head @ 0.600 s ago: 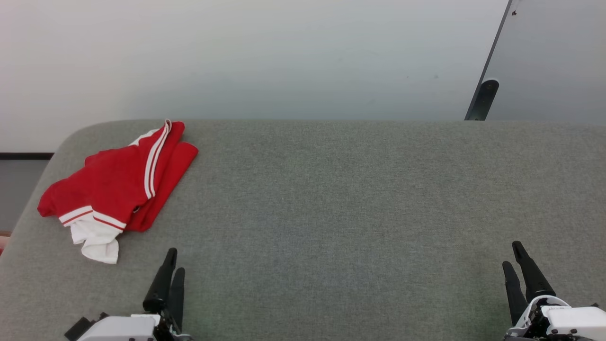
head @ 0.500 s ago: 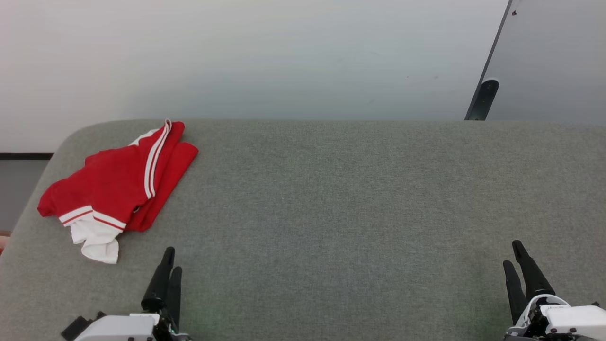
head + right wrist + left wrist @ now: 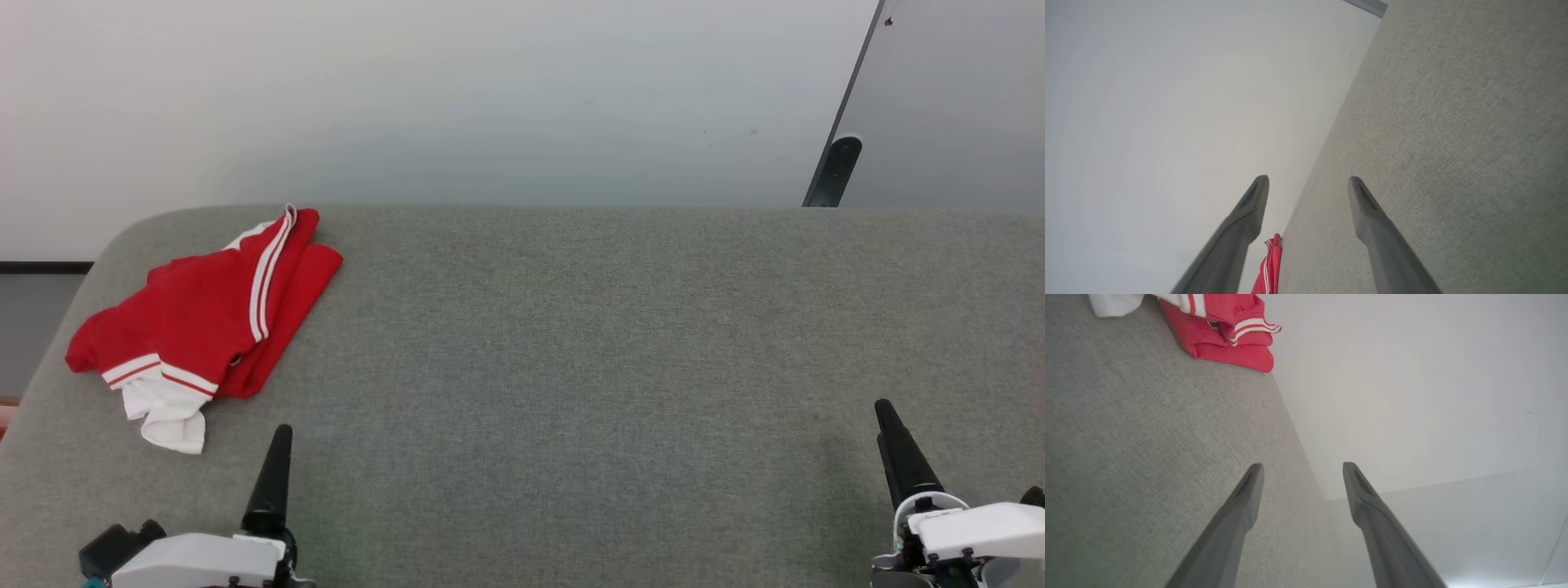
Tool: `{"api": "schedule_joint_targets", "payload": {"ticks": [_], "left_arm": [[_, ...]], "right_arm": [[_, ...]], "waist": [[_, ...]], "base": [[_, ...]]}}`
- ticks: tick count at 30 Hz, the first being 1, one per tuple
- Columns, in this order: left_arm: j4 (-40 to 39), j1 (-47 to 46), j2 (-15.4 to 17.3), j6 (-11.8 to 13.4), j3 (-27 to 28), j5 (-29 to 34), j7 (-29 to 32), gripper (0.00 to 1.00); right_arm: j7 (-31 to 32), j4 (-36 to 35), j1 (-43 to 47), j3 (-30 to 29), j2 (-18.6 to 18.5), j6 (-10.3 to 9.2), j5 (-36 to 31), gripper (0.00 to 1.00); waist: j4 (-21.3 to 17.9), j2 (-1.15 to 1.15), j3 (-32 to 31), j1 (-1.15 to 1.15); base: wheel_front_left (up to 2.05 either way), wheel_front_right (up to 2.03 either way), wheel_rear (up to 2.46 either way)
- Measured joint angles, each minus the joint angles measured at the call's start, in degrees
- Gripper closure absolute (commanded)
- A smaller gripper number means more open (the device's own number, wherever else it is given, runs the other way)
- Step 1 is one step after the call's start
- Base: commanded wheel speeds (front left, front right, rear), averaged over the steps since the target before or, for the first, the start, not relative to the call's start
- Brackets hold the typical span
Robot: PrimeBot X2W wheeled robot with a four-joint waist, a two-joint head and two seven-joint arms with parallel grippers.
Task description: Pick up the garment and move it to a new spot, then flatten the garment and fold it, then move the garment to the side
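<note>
The garment (image 3: 204,318) is waiting untouched. Near the bottom edge, the left gripper (image 3: 1300,469) and right gripper (image 3: 1308,181) are turning edge-on since a moment ago, so the reach is likely starting. Both jaws are standing wide open, holding and touching nothing. Farther off, it is lying crumpled at the far-left corner of the table (image 3: 571,367).

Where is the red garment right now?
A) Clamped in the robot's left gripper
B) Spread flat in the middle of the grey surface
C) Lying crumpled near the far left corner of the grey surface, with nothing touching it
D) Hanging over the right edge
C: the garment lies bunched near the far left corner of the grey surface; the left gripper is open, apart from it.
</note>
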Motion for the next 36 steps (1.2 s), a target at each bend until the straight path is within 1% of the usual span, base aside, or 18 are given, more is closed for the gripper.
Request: {"api": "schedule_joint_targets", "payload": {"ticks": [12, 18, 26, 28, 29, 30, 36], "left_arm": [[-1.38, 0.05, 1.29, 1.85, -0.93, 16.86, -2.56, 0.00], [-2.38, 0.20, 1.96, 2.35, -1.45, 23.49, -3.81, 0.00], [-2.86, 0.65, 2.75, 2.85, -2.00, 30.70, -5.28, 0.00], [-2.91, 0.65, 2.83, 2.85, -2.08, 31.49, -5.50, 0.00], [-3.01, 0.65, 3.02, 2.91, -2.25, 33.20, -5.83, 0.00], [-3.01, 0.65, 3.02, 2.91, -2.25, 33.20, -5.83, 0.00], [-3.46, 0.70, 3.59, 3.19, -2.66, 37.65, -6.79, 0.00]], "right_arm": [[-3.07, 1.89, -1.94, 2.55, -2.25, 0.00, -13.60, 0.00], [-4.04, 2.53, -2.61, 2.86, -2.89, 0.00, -19.74, 0.00], [-5.30, 2.87, -3.39, 3.64, -3.55, 0.00, -26.49, 0.00], [-5.48, 2.88, -3.50, 3.75, -3.60, 0.00, -27.11, 0.00], [-5.68, 2.93, -3.89, 3.96, -3.71, 0.00, -28.41, 0.00], [-5.68, 2.93, -3.89, 3.96, -3.71, 0.00, -28.41, 0.00], [-6.36, 3.00, -4.38, 4.39, -4.12, 0.00, -32.42, 0.00]], "waist": [[0.08, 0.00, 0.14, 0.00], [0.09, 0.00, 0.20, 0.00], [0.08, 0.00, 0.48, 0.00], [0.08, 0.00, 0.50, 0.00], [0.09, 0.00, 0.53, 0.00], [0.09, 0.00, 0.53, 0.00], [0.08, 0.00, 0.50, 0.00]], "base": [[0.00, 0.00, 0.00], [0.00, 0.00, 0.00], [0.00, 0.00, 0.00], [0.00, 0.00, 0.00], [0.00, 0.00, 0.00], [0.00, 0.00, 0.00], [0.00, 0.00, 0.00]]}}
